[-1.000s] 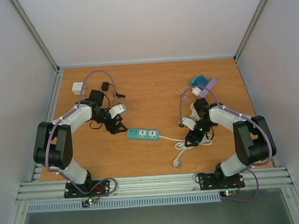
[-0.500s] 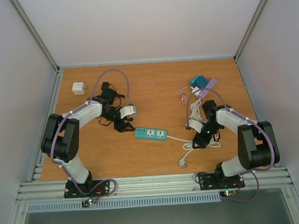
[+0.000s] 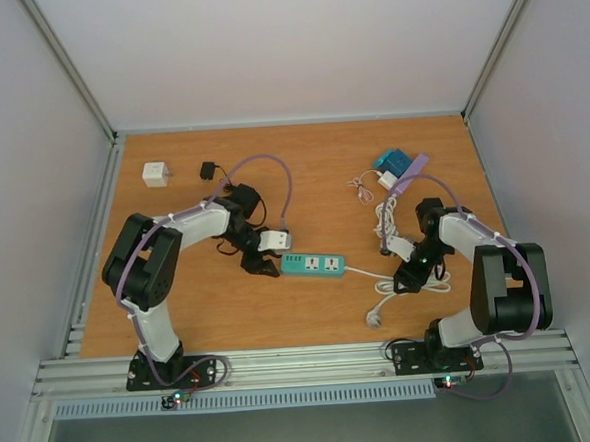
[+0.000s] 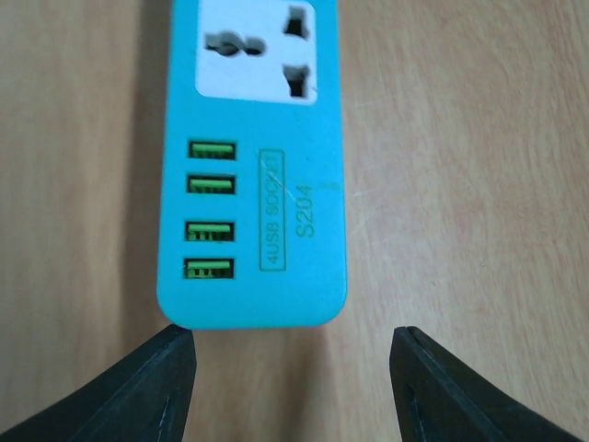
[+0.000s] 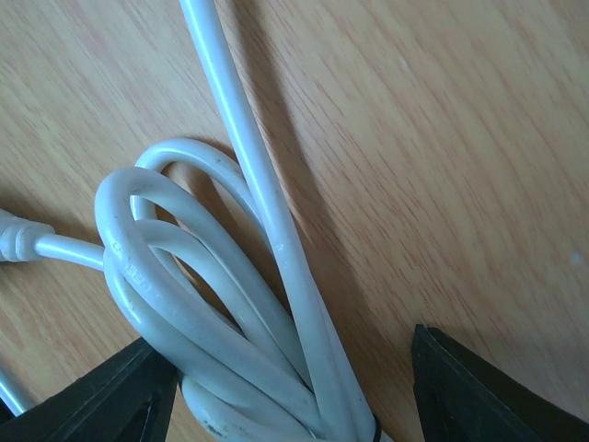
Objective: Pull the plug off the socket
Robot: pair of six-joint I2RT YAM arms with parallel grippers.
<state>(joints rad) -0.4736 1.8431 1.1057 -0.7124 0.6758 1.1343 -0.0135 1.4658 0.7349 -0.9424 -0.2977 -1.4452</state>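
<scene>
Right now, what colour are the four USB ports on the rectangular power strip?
Green USB ports; best in left wrist view.

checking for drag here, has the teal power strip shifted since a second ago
Yes. The teal power strip has slid right in the top view, farther from the white adapter at back left, which stayed put.

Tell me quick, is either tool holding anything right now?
Left tool: open, empty, just short of the blue power strip's end.
Right tool: part shut, holding the coiled white cable.
</scene>
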